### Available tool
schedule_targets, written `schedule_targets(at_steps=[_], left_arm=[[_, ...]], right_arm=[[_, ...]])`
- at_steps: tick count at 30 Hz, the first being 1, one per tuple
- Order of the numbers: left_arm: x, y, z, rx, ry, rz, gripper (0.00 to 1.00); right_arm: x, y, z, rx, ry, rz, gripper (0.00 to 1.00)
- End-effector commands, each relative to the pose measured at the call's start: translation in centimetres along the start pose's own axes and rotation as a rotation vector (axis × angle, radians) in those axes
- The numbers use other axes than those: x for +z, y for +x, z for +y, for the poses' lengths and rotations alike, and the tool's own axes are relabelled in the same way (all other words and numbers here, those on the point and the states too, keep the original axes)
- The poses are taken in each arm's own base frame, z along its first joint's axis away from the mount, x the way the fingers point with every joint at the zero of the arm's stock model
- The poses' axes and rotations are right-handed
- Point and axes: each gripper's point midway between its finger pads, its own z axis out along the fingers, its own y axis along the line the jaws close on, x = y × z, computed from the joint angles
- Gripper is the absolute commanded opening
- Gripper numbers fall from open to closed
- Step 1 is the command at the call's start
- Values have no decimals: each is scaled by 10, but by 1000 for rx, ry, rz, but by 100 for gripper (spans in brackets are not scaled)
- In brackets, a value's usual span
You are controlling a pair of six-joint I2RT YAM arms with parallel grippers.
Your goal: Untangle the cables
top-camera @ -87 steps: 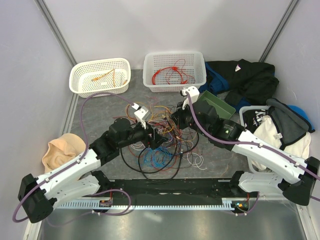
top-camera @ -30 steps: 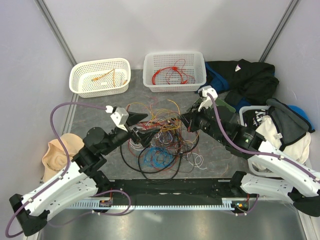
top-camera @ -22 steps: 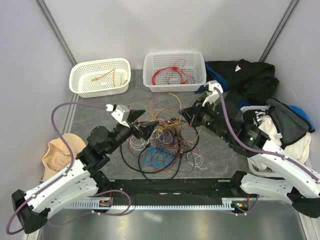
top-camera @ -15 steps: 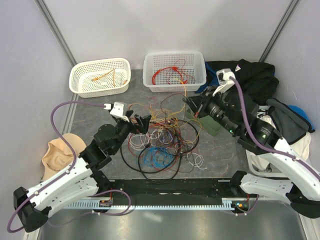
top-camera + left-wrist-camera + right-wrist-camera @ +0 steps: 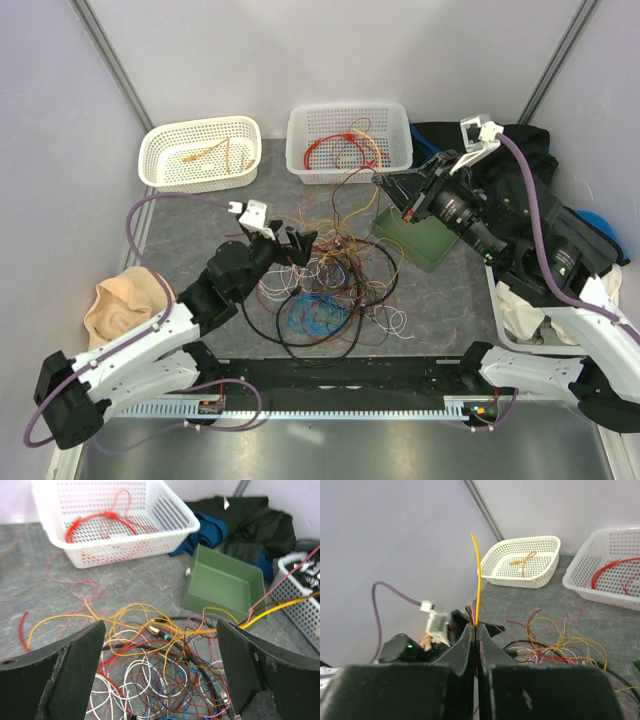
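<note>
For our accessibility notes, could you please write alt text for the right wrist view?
The right hand, shut, pinches a yellow cable that sticks up; beyond it lie tangled cables and two white baskets.

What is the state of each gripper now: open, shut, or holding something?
The left gripper: open, holding nothing.
The right gripper: shut on a yellow cable.
</note>
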Motion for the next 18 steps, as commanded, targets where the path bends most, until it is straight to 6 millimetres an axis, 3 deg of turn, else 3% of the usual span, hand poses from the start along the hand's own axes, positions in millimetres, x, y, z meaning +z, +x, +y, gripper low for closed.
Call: schedule_targets(at_steps=[1, 6, 13, 16, 18], left_arm=[[17, -12, -22, 18, 84, -26, 100], [24, 5, -36, 25, 159, 26, 100], [23, 3, -45, 34, 218, -8, 99], [34, 8, -49, 42, 230, -4, 93], [41, 4, -52, 45, 232, -19, 79]], right_arm=[[-14, -29, 19, 2, -61, -52, 0], [-16, -28, 18, 0, -59, -48, 0], [-17, -24, 16, -9, -59, -39, 0], [-17, -22, 17, -1, -64, -33, 0], [-18, -21, 16, 1, -65, -31, 0]])
